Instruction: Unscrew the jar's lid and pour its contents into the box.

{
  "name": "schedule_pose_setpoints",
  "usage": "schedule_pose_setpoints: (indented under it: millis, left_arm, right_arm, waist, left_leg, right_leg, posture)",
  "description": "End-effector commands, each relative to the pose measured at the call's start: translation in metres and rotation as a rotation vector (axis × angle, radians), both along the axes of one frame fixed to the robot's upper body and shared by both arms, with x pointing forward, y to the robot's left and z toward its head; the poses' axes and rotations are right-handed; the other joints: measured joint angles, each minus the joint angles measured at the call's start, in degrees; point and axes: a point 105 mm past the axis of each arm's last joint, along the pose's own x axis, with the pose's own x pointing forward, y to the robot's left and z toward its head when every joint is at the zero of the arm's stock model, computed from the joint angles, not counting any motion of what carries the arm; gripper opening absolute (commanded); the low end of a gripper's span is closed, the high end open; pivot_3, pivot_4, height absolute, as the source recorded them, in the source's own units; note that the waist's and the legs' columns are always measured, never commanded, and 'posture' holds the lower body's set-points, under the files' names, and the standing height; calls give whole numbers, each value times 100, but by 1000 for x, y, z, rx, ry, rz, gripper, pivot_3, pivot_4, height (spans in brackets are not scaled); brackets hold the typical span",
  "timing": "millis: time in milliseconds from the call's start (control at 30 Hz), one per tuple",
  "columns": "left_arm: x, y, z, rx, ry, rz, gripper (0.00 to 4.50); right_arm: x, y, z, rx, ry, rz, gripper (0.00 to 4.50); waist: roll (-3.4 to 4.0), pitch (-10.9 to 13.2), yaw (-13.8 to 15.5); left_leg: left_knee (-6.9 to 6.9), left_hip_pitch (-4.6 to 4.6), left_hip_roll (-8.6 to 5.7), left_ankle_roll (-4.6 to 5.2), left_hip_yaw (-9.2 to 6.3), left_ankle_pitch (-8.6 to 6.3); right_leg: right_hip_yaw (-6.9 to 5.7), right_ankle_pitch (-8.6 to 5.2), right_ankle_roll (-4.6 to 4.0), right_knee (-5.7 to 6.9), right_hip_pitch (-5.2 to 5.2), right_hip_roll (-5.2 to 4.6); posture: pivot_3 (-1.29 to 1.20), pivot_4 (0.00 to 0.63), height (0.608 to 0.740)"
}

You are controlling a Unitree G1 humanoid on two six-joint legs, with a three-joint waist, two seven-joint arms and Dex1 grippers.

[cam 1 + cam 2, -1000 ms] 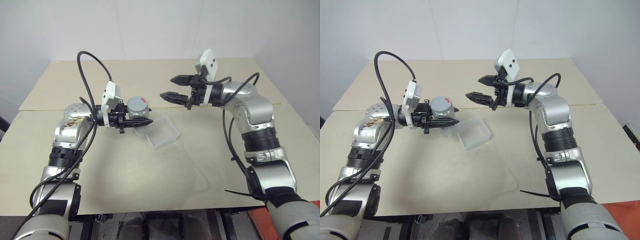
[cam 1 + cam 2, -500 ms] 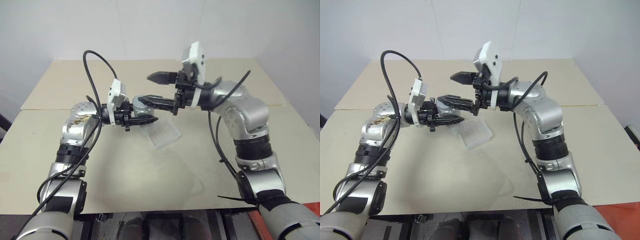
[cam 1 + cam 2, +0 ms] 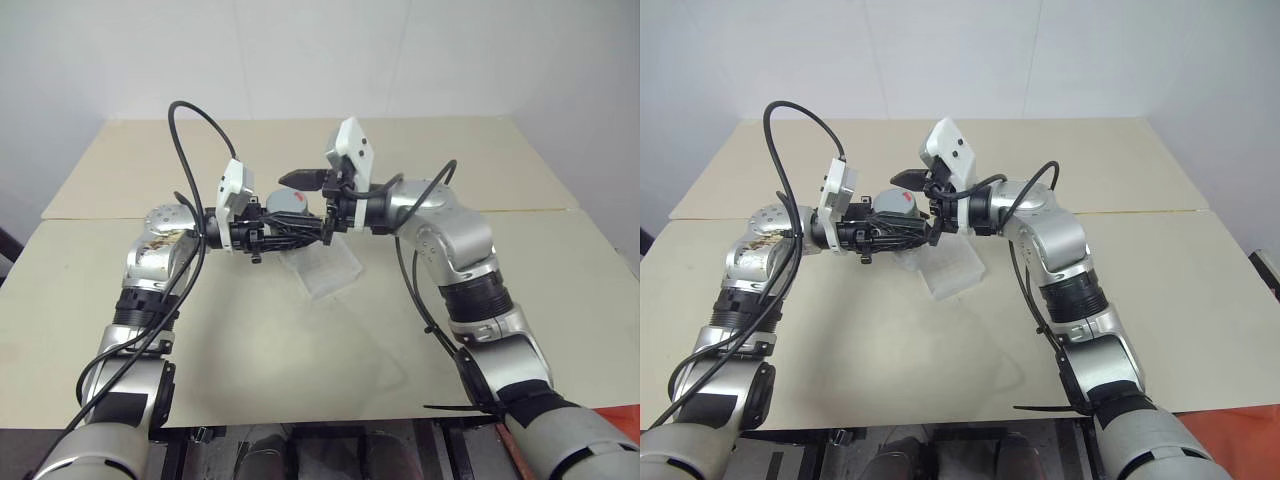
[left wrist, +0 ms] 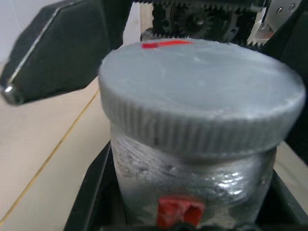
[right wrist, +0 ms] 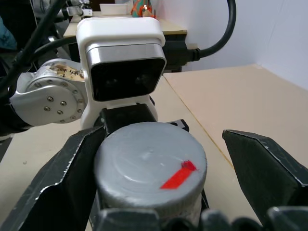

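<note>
The jar point(image 4: 192, 173), silvery-grey with a red mark, hangs upright above the table with my left gripper point(image 3: 290, 230) shut on its body. The grey lid point(image 5: 149, 163) sits on the jar, a red strip on its top. My right gripper point(image 3: 302, 205) is open, and its two black fingers point(image 5: 260, 163) stand on either side of the lid, with a gap on one side. The box point(image 3: 325, 268), a clear shallow tray, lies on the table just below and to the right of the jar. The contents are hidden inside the jar.
Two beige tabletops meet at a seam point(image 3: 560, 212) running across behind the arms. Black cables point(image 3: 185, 125) loop above the left arm. Bare table point(image 3: 300, 350) lies in front of the box.
My right gripper has swung left, still open, until its fingers straddle the jar's lid. The left gripper and jar have shifted slightly to the right.
</note>
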Motion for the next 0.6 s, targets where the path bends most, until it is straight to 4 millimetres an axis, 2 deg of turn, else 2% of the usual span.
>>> schedule_pose_setpoints:
  millis: [33, 167, 467, 600]
  left_arm:
    - [-1, 1, 15, -9, -54, -6, 1941]
    - [0, 1, 15, -11, -51, -6, 1941]
    - [0, 2, 15, -5, -51, -14, 1941]
    - [0, 2, 15, -4, -51, -17, 1941]
  right_arm:
    - [-1, -3, 18, 44, -58, -1, 4467]
    - [4, -12, 20, 48, -59, -20, 4467]
    - [16, -51, 18, 36, -48, -99, 4467]
    - [22, -61, 16, 35, -37, -140, 4467]
  waist:
    - [0, 0, 0]
    - [0, 0, 1]
    - [0, 0, 4]
    - [0, 0, -7]
  left_leg:
    - [0, 0, 0, 0, 1, 0]
    - [0, 0, 0, 0, 0, 0]
    - [0, 0, 0, 0, 0, 0]
    - [0, 0, 0, 0, 1, 0]
  right_leg:
    - [0, 0, 0, 0, 0, 0]
    - [0, 0, 0, 0, 0, -1]
    - [0, 0, 0, 0, 0, -1]
    - [1, 0, 0, 0, 0, -1]
  posture:
    - [0, 150, 740]
    - [0, 150, 740]
    - [0, 150, 740]
    - [0, 150, 740]
